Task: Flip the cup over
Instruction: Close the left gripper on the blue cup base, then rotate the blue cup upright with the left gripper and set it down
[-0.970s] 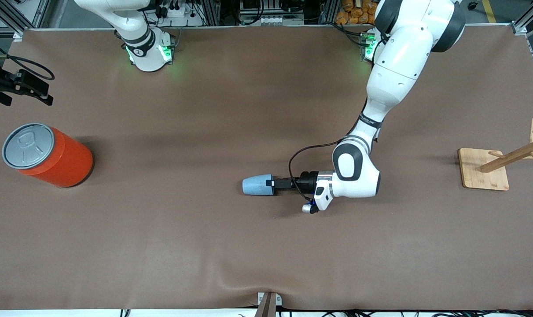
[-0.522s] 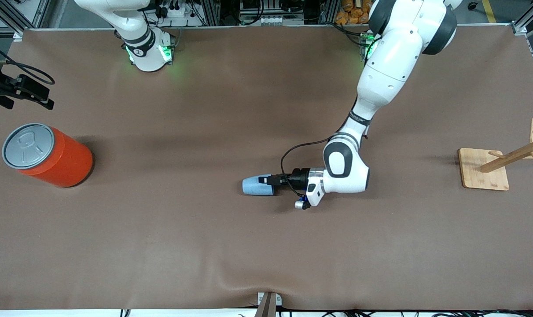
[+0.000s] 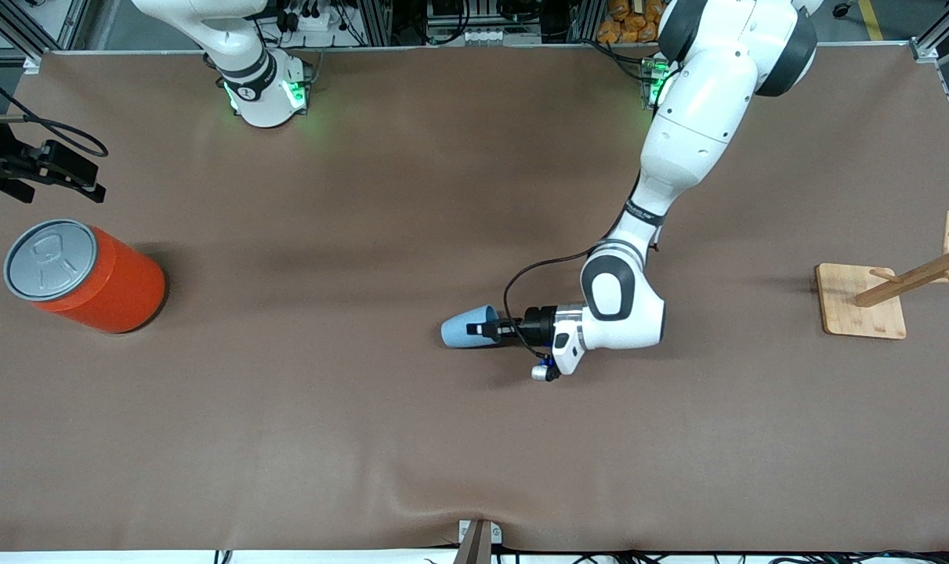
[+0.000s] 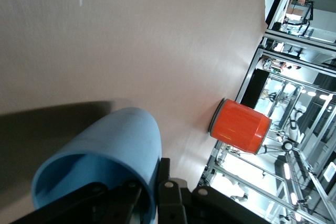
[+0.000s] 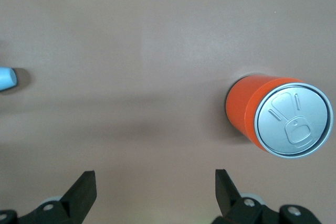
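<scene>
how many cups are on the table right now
1. The light-blue cup is mid-table, its rim pinched by the left gripper and tipped up. The orange can isn't a cup.

High front view faces robots; both wrist views share the orange can (image 5: 278, 115).

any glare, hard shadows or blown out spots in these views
Front view: even light; soft shadows beside the orange can and under the left gripper, shut on the cup; green base lights tint the table. Left wrist view: a dark band of shadow near the cup; the background past the table edge is blown out. Right wrist view: soft sheen on the can's grey lid, no harsh glare.
</scene>
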Robot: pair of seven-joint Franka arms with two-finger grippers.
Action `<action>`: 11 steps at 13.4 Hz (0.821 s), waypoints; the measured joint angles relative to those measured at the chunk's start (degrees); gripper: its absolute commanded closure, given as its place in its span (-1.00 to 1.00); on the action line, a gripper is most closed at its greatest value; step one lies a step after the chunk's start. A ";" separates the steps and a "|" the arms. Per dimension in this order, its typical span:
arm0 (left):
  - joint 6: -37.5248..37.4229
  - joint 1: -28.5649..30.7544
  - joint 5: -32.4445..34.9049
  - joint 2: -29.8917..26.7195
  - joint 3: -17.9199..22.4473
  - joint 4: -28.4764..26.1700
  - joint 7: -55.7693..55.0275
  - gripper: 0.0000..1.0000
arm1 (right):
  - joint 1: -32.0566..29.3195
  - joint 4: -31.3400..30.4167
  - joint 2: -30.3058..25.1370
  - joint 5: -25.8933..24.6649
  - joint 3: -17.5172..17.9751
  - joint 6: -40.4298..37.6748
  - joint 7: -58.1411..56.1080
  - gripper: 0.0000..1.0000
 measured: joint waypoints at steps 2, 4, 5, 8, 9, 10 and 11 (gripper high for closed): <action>0.09 0.94 5.11 -2.64 2.00 0.60 -3.49 1.00 | -0.09 0.03 0.63 0.07 -0.16 0.01 0.00 -1.00; 0.06 3.88 12.21 -6.12 2.90 0.67 -7.19 1.00 | -0.10 0.05 1.23 0.05 -0.33 0.02 0.00 -1.00; -0.49 6.08 16.88 -7.89 2.96 0.50 -8.70 1.00 | -0.17 0.05 1.34 0.05 -0.42 -0.01 0.00 -1.00; -3.87 13.28 37.33 -12.98 3.08 -0.50 -13.78 1.00 | -2.30 0.34 1.34 0.08 -0.81 -0.54 0.07 -1.00; -5.30 15.76 44.85 -14.42 3.07 -0.86 -14.56 1.00 | -3.21 0.51 1.33 0.11 -0.93 -1.14 -0.07 -1.00; -6.68 17.92 51.04 -15.55 3.08 -1.33 -14.87 1.00 | -3.62 0.62 1.30 0.11 -0.94 -1.74 -0.12 -1.00; -7.34 19.61 56.03 -16.44 3.08 -2.15 -14.91 1.00 | -3.58 0.66 1.29 0.10 -0.80 -2.09 -0.11 -1.00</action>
